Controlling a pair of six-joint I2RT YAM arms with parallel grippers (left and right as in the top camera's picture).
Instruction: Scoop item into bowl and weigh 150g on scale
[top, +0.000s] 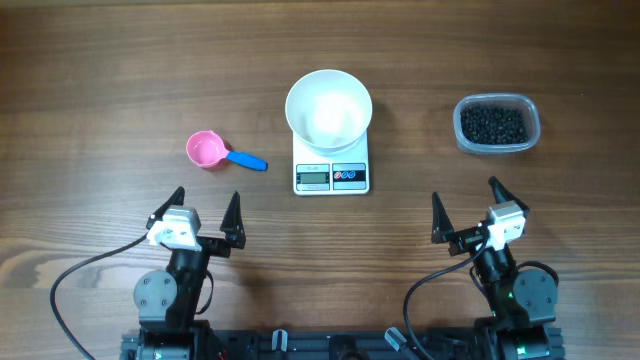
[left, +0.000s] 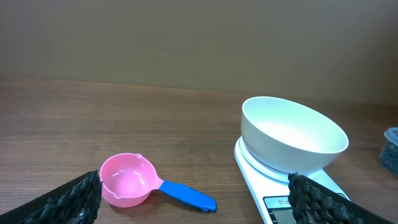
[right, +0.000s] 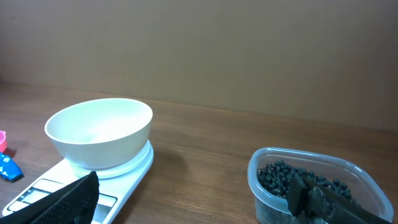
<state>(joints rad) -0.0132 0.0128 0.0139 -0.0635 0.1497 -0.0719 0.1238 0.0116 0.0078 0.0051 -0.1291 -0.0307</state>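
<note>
The white bowl (top: 328, 108) stands empty on the white scale (top: 331, 175) at the table's middle; both also show in the left wrist view as bowl (left: 292, 134) and scale (left: 261, 180), and in the right wrist view as bowl (right: 99, 132) and scale (right: 81, 186). Black grains, the item (top: 493, 123), fill a clear tub (top: 497, 101) at the right, seen too as item (right: 292, 177). A pink scoop with a blue handle (top: 222, 153) lies left of the scale, scoop (left: 140, 182). My left gripper (top: 203, 209) and right gripper (top: 468, 209) stand open and empty near the front edge.
Bare wooden table surrounds the objects. Cables loop from both grippers to the front edge. A plain brown wall stands behind the table in both wrist views.
</note>
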